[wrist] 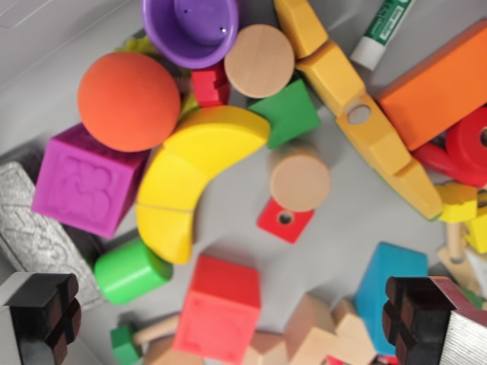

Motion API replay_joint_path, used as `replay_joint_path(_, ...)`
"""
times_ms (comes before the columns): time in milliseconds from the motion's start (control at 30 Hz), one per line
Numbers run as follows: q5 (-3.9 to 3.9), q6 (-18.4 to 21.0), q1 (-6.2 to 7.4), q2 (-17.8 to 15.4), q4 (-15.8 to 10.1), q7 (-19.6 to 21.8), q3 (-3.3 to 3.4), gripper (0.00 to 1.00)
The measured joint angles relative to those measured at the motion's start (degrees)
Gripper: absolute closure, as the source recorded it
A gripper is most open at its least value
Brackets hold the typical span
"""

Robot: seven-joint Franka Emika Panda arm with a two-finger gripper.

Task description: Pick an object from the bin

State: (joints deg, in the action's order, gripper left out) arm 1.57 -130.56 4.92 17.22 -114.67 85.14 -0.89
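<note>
Nearest: pincer [232,323] spread wide, gripping nothing, poised over the bin [46,46]. Between its pads, a red cube [221,308]. Beyond the cube, a yellow curved block [190,179]; farther still, an orange ball [128,101] and purple cup [190,29].

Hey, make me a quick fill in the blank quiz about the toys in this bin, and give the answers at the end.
1. The ball resting against the purple cube is ____.
2. The curved yellow arch block is split into ____ pieces.
3. The cup at the top of the wrist view is ____.
4. The gripper holds ____.

Answers: orange; three; purple; nothing
</note>
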Motion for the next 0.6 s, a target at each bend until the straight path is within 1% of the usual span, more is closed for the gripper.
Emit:
replay_joint_path(200,0.0,-1.7,0.88,2.0,0.5,5.2,0.26,0.0)
replay_joint_path(600,0.0,-5.3,3.21,6.7,2.0,16.7,1.21,0.0)
